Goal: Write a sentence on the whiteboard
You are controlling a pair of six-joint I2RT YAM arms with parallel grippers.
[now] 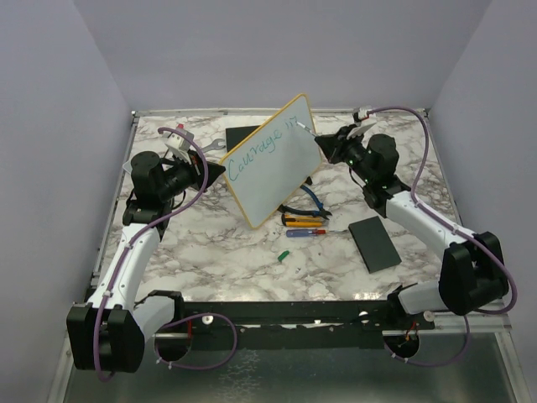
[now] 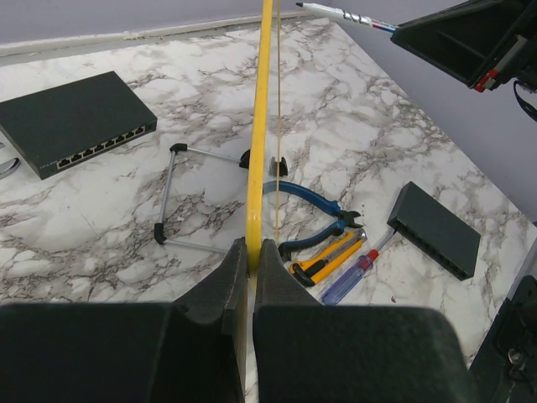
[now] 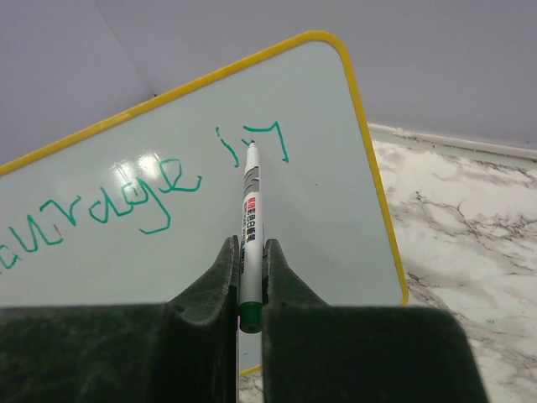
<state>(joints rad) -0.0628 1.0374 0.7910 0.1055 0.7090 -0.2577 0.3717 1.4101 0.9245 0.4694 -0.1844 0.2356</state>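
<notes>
The whiteboard [image 1: 273, 159], white with a yellow rim, is held tilted above the table. My left gripper [image 1: 204, 170] is shut on its left edge; in the left wrist view the yellow rim [image 2: 256, 168] runs edge-on between my fingers [image 2: 252, 256]. The sentence [image 1: 262, 146] in teal reads "Courage i" and then a mark like a 7, in one line, also seen in the right wrist view [image 3: 126, 197]. My right gripper [image 1: 336, 144] is shut on a white marker with a green end [image 3: 250, 218]. The marker's tip touches the board at that last mark.
Under the board lie blue pliers [image 2: 310, 206], a yellow utility knife [image 2: 327, 259] and a blue screwdriver [image 2: 357, 273]. A black box [image 1: 375, 243] lies at right, a network switch [image 2: 71, 122] at the back, a wire stand [image 2: 180, 197], and a green cap [image 1: 283, 253] in front.
</notes>
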